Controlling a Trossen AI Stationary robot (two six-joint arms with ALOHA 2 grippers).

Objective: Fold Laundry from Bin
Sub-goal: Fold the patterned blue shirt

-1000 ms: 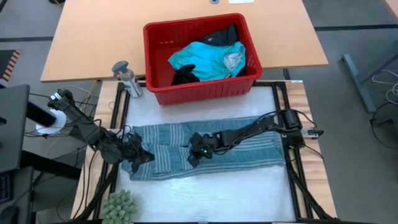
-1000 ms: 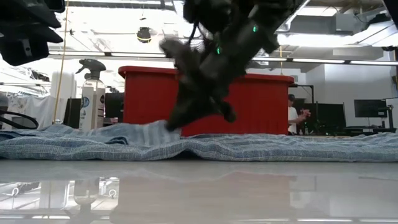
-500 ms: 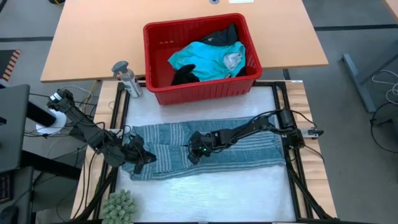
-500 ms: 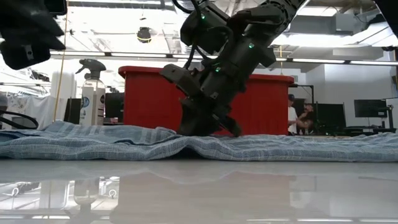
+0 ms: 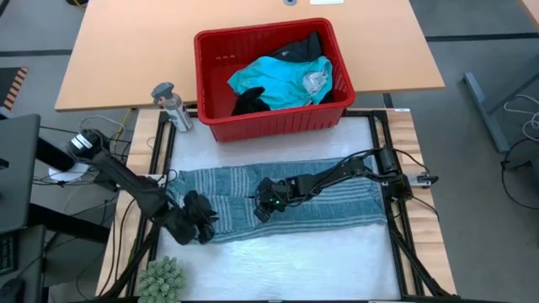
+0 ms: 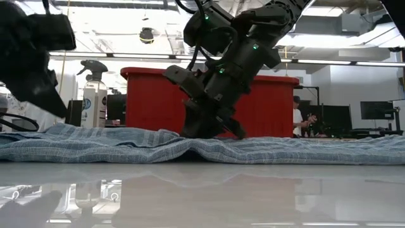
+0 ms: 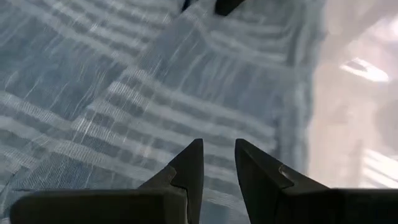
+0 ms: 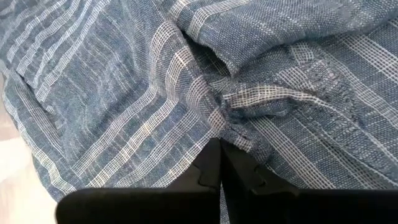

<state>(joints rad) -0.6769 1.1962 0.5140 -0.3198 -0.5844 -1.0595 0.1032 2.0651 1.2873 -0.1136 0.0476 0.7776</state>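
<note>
At the left end of the blue-grey striped garment (image 5: 278,202), spread flat on the desk (image 5: 295,252) just near of the red bin (image 5: 271,77), the left gripper (image 5: 199,227) hovers with fingers (image 7: 186,168) slightly apart, holding nothing. Mid-cloth, the right gripper (image 5: 263,210) is pinched together on a fold of the garment. Folding looks just begun; next, the left should grasp its edge so both can lift it over
</note>
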